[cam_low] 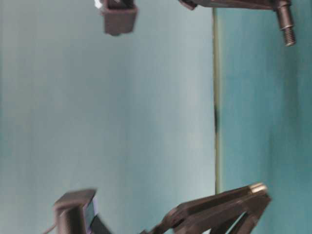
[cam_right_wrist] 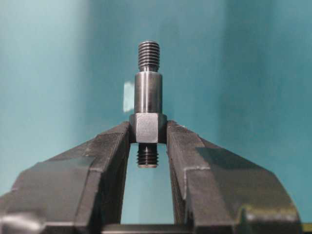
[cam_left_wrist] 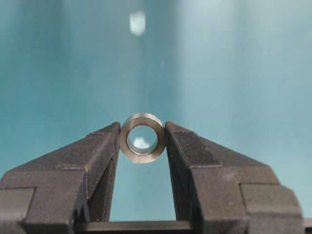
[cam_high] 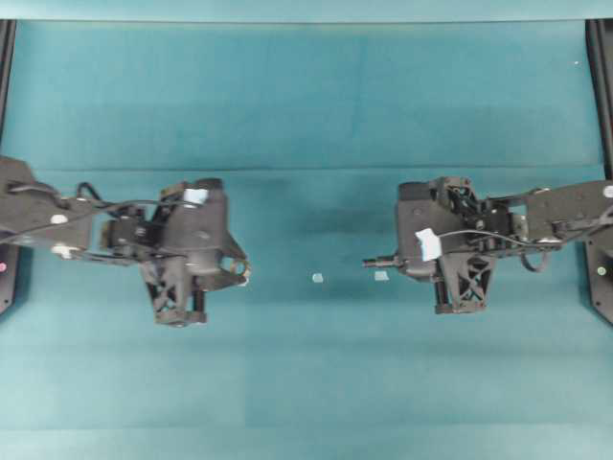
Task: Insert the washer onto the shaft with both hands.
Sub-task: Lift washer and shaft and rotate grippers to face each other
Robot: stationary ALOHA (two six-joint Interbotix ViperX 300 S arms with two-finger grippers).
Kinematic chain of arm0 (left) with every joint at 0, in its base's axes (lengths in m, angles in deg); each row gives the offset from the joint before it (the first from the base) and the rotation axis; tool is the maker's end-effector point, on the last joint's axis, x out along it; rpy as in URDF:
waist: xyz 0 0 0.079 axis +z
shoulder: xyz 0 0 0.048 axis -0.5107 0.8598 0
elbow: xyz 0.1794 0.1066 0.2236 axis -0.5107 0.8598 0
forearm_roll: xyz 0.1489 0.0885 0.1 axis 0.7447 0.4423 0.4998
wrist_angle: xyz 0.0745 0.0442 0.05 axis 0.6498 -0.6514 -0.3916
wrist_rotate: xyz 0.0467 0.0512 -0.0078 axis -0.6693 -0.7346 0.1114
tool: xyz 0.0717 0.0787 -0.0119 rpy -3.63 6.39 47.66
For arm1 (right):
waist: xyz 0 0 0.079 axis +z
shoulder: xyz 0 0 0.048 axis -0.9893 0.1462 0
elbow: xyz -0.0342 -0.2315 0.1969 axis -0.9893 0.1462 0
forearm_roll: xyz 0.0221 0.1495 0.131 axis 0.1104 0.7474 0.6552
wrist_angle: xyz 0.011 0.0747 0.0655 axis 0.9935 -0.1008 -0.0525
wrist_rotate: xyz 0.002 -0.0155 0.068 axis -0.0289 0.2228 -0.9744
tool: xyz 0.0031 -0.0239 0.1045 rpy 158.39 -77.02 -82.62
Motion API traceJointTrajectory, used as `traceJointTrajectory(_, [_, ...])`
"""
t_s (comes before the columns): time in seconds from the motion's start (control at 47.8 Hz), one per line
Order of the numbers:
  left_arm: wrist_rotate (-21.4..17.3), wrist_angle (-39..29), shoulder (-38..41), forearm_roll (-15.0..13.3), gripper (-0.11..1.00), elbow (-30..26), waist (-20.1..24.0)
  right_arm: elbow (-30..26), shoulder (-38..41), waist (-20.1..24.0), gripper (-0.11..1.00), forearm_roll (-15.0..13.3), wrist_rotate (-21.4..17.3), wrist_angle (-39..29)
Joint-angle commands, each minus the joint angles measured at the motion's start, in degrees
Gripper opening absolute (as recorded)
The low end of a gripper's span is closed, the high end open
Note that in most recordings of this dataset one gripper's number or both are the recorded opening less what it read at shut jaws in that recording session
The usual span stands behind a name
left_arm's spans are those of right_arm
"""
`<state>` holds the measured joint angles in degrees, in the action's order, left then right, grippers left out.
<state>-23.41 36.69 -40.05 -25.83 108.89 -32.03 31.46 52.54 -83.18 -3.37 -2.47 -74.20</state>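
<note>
Gripping one washer: left gripper; right gripper clamped on one shaft; two whitish specks on table.

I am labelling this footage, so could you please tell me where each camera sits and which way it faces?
Overhead: looks straight down on the teal table; both black arms show.
Table-level: low, along the table, image turned sideways; arm parts show at top and bottom.
Left wrist: behind the left gripper, whose jaws clamp the silvery metal ring washer.
Right wrist: behind the right gripper, gripping the dark grey stepped shaft.
Shared: the shaft also shows overhead and table-level.
</note>
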Motion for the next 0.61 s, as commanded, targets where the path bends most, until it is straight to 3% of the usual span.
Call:
traceJointTrajectory(0.0, [0.09, 0.97, -1.49, 0.09, 0.37, -0.09, 0.18, 0.18, -1.49, 0.0, 0.0, 0.97, -0.09, 2.11])
traceJointTrajectory(0.167, [0.53, 2.55, -2.02, 0.18, 0.37, -0.09, 0.18, 1.23, -2.64, -0.09, 0.0, 2.11, -1.05, 5.89])
traceJointTrajectory(0.418, [0.62, 8.88, -2.37, 0.09, 0.37, 0.35, 0.35, 5.1, -5.19, -0.18, 0.0, 2.11, -8.61, 17.93])
traceJointTrajectory(0.586, [0.62, 10.11, -2.37, 0.09, 0.37, 0.53, 0.53, 7.73, -6.86, -0.09, 0.0, 1.93, -10.11, 22.5])
